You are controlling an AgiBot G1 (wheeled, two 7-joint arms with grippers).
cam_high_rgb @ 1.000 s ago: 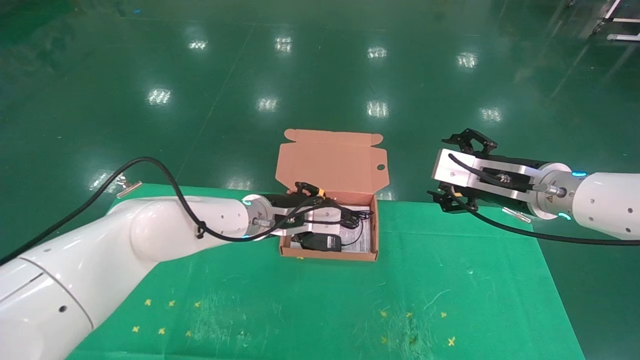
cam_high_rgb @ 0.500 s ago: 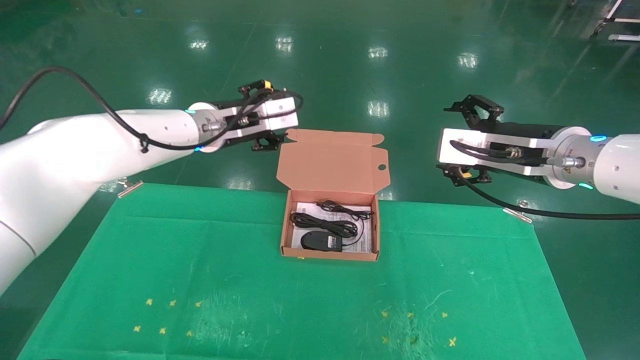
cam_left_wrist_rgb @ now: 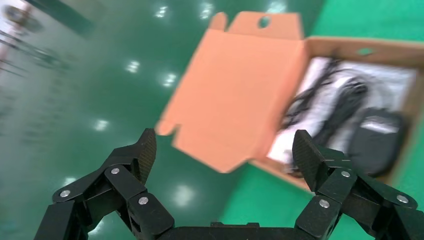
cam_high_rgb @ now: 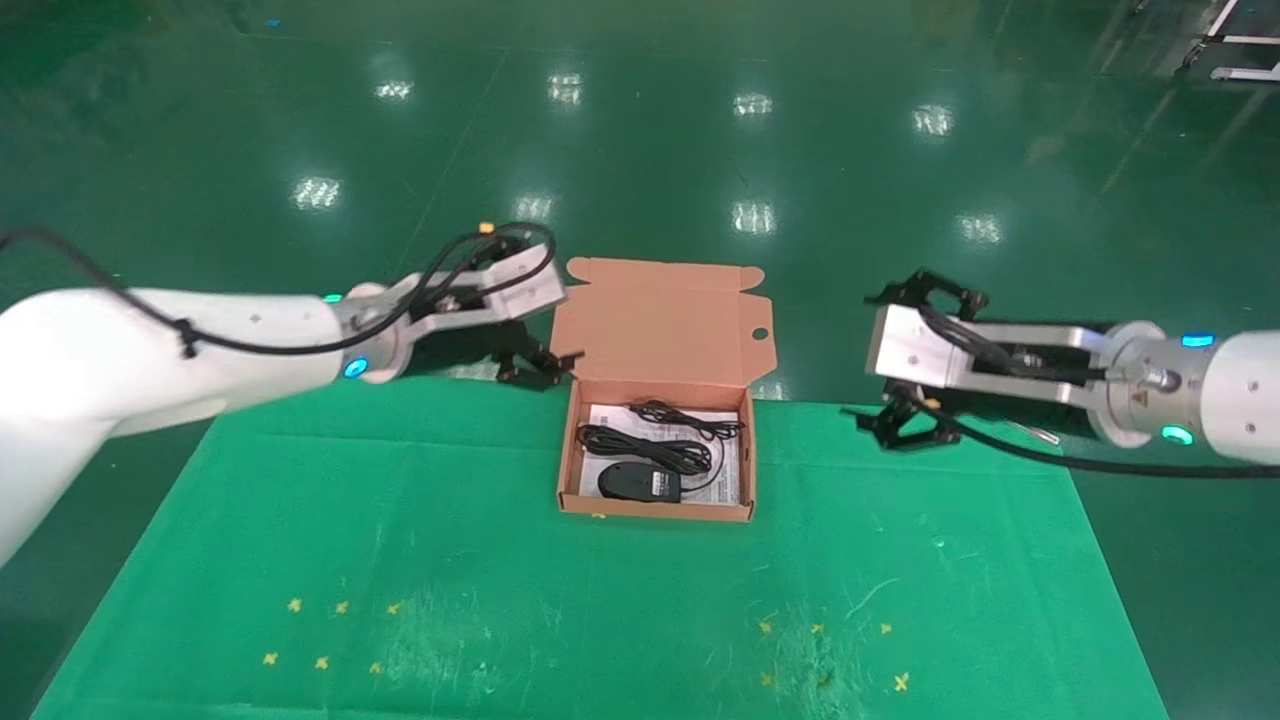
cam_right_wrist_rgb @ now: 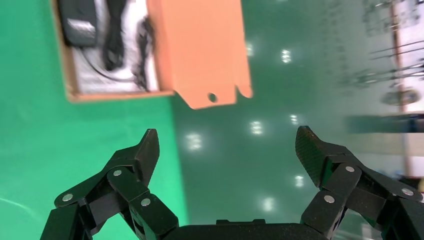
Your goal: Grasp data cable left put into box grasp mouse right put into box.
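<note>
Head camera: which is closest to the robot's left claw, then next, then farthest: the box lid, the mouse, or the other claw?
From the left gripper, in the head view:
1. The box lid, standing up right beside it.
2. The mouse, lying in the box, at its near end.
3. The right gripper, far across on the box's other side.

You see a glossy dark green floor point(cam_high_rgb: 640, 130) with ceiling-light reflections point(cam_high_rgb: 755, 215), a green mat point(cam_high_rgb: 600, 590) with yellow crosses point(cam_high_rgb: 320, 660), and white frame legs point(cam_high_rgb: 1235, 40) at far right.
</note>
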